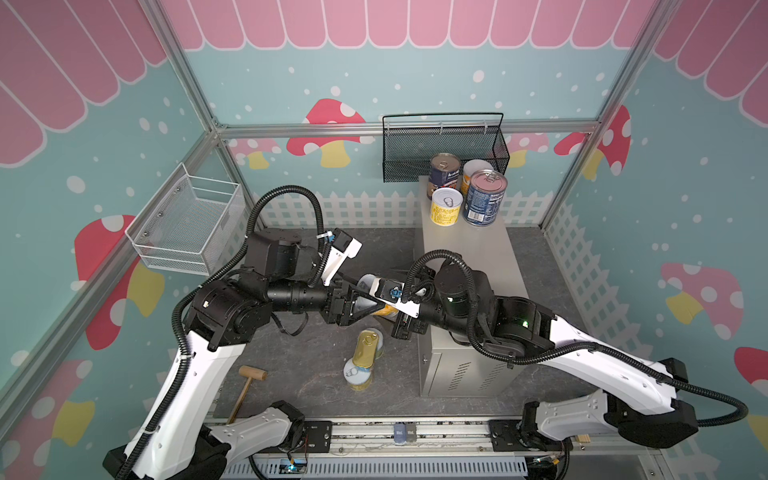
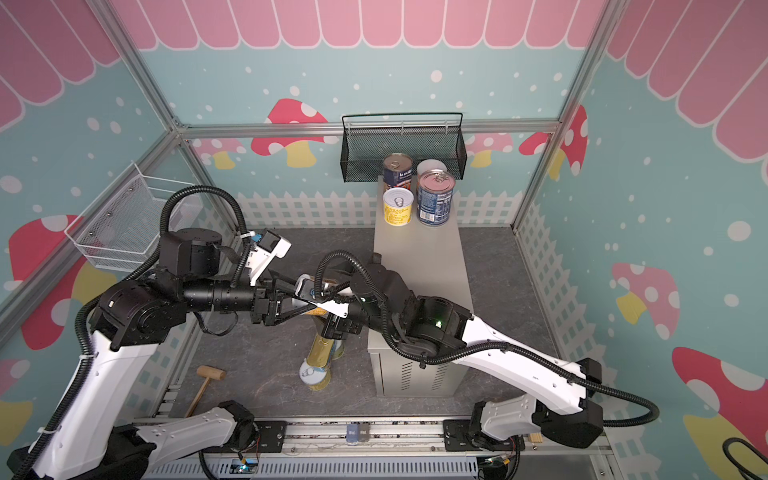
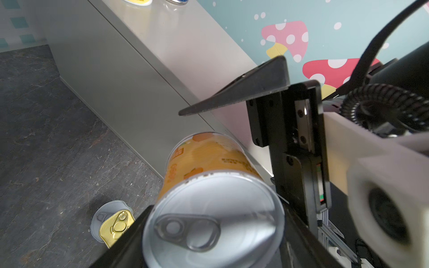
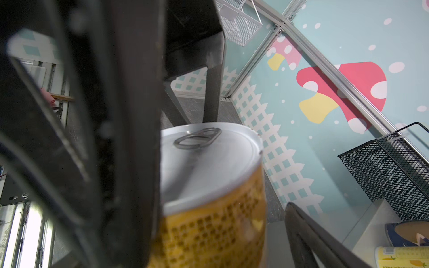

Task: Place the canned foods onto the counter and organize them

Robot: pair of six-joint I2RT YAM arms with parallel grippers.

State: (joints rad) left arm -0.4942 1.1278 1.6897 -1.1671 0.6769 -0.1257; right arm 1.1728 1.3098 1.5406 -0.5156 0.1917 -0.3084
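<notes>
**wooden mallet** (image 1: pixel 248 380): lies on the dark tabletop (image 1: pixel 307 374), near left, well apart from both grippers.

**gold tin** (image 1: pixel 366 350): flat and rectangular. it rests tilted across the white lids of two floor cans, the near floor can (image 1: pixel 356 380) and the far floor can (image 1: pixel 377 338), which is mostly hidden under it. the group stands on the tabletop just left of the counter's near end, nearer than both grippers and touched by neither.

**held yellow can** (image 3: pixel 209 157): raised off the tabletop at mid-scene, just left of the counter (image 1: pixel 469 253). its white pull-tab lid faces the left wrist camera.

**left gripper** (image 3: pixel 213 208): reaches in from the left and is clamped on the held yellow can, with a finger on each side of it.

**right gripper** (image 4: pixel 218 181): reaches in from the right. its jaws are spread wide and straddle the same can without gripping it. one of its fingers (image 3: pixel 232 95) stands clear of the label with a gap. the opposite one sits close beside the can, and whether it touches cannot be told.

**counter, far end:** four upright cans in two rows, well apart from both grippers.
- nearer row: front yellow can (image 1: pixel 446 206) on the left, front blue can (image 1: pixel 484 199) on the right.
- farther row: back blue can (image 1: pixel 444 171) on the left, back yellow can (image 1: pixel 473 169) on the right, half hidden.

**black mesh basket** (image 1: pixel 444 145): on the far wall, just behind the far row.

**white wire basket** (image 1: pixel 187 226): on the left wall.
</notes>
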